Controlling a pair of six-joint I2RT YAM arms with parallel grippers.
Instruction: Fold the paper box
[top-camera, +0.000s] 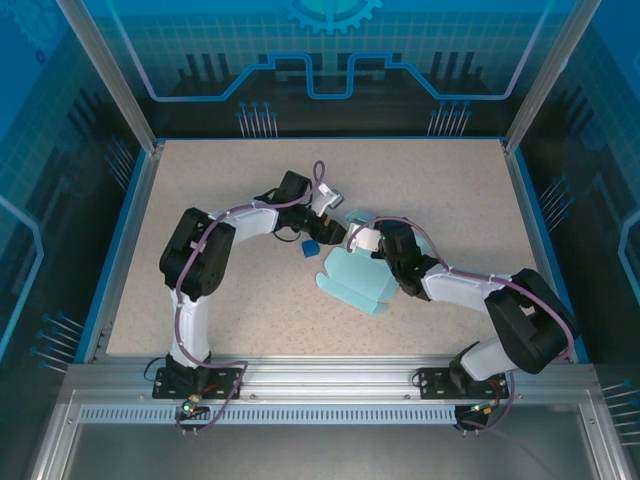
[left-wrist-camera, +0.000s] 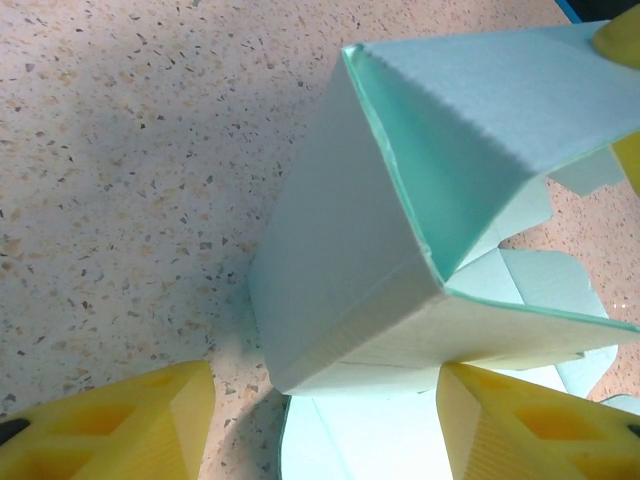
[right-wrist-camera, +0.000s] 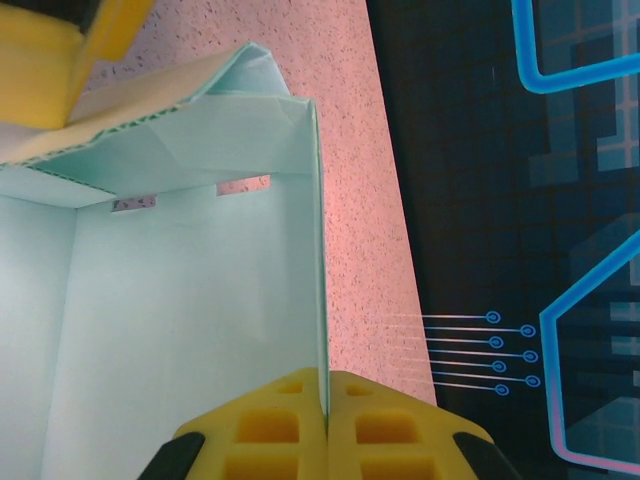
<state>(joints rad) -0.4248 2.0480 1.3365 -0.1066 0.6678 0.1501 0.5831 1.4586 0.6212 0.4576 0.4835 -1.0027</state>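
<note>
Standing half raised near the middle of the speckled surface (top-camera: 230, 290), the paper box (top-camera: 352, 285) is seen from above as pale cyan card. One part is spread flat toward the near edge and another part is lifted between the two arms. A small dark blue cube (top-camera: 310, 247) is set just beside the card's left edge.

From the left wrist, an upright corner of the box is seen, where two walls meet at a crease, and tabbed flaps (left-wrist-camera: 560, 290) are laid flat on the surface behind it. The left pincer (left-wrist-camera: 325, 430) is spread, with one yellow finger on each side of that corner. The finger at the lower left of that view (left-wrist-camera: 120, 430) is kept clear of the card, with bare surface between them. The other finger is placed right at the lower edge of the wall; whether it touches cannot be told.

From the right wrist, the right pincer (right-wrist-camera: 327, 420) is pressed together on the thin edge of an upright wall, and the card is pinched in the seam between its yellow fingers. The pale inside of the box is shown to the left of that wall. Two small slots (right-wrist-camera: 243, 185) are cut through the far panel, and pink surface is seen through them. Beyond the box, the surface is bordered by a dark enclosure wall (right-wrist-camera: 500, 200) marked with blue lines.
</note>
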